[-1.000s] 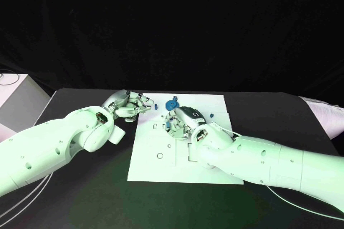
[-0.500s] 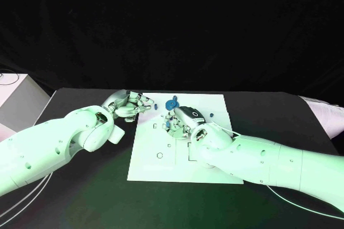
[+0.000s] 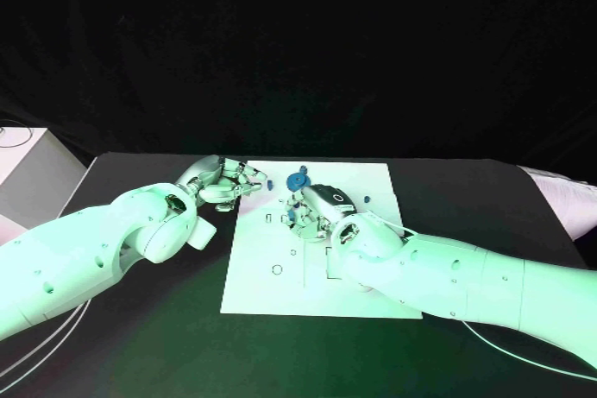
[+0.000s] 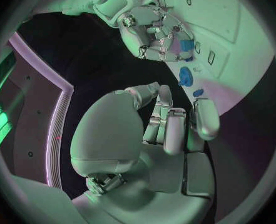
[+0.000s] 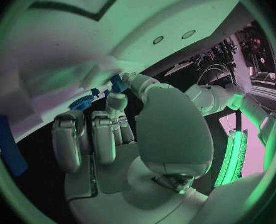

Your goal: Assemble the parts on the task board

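Blue part [image 3: 296,182] is seen at the task board's [image 3: 361,294] far edge, unmoved; right hand [image 3: 306,215] stays curled beside it, grasp unclear; left hand [image 3: 227,181] remains clenched, seemingly empty.

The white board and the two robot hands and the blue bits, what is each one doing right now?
task board: lies flat on the black table.
left hand: at the board's far left corner, fingers curled; whether it holds anything, cannot tell.
right hand: over the board's middle, pinching a small blue part.
round blue part: rests near the board's far edge, untouched.
small blue part: lies loose on the board by the right hand.
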